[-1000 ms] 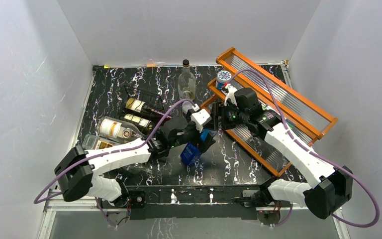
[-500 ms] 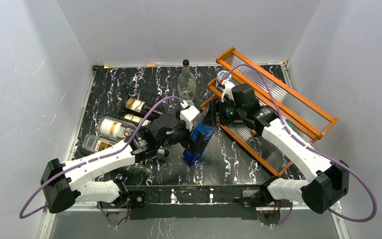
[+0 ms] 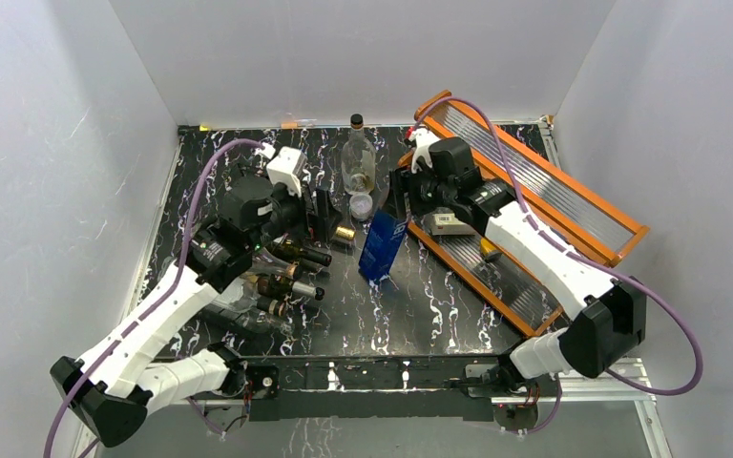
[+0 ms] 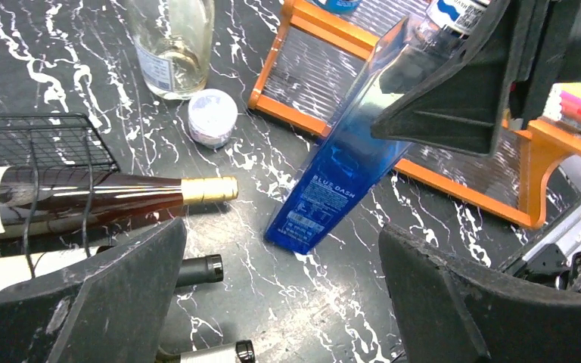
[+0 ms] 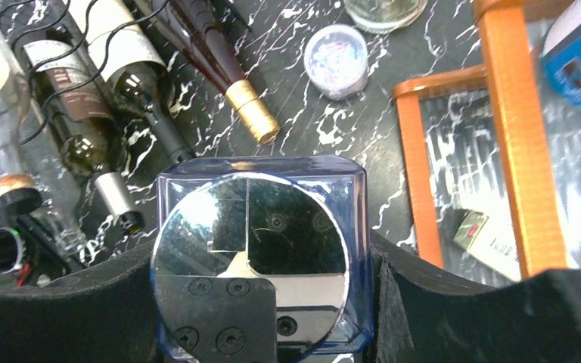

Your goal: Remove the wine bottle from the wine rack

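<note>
The black wire wine rack (image 4: 38,144) lies at the left, mostly hidden under my left arm in the top view. Wine bottles lie in it: a dark one with a gold foil cap (image 4: 121,193) (image 5: 219,72) and black-capped ones (image 3: 286,284). A blue square bottle (image 3: 380,250) is held tilted above the table (image 4: 333,181). My right gripper (image 3: 396,202) is shut on its top (image 5: 261,249). My left gripper (image 3: 329,212) is open and empty over the bottle necks, with the blue bottle's base ahead of it (image 4: 281,261).
An upright clear glass bottle (image 3: 358,157) stands at the back, with a small clear lid (image 3: 361,203) beside it. The orange wood-framed shelf (image 3: 534,191) lies at the right with a small box (image 3: 453,221) on it. White walls enclose the black marbled table (image 3: 439,305).
My left gripper has let go of the blue bottle and swung back and left over the rack. The blue bottle has moved towards the back and is now in my right gripper.
</note>
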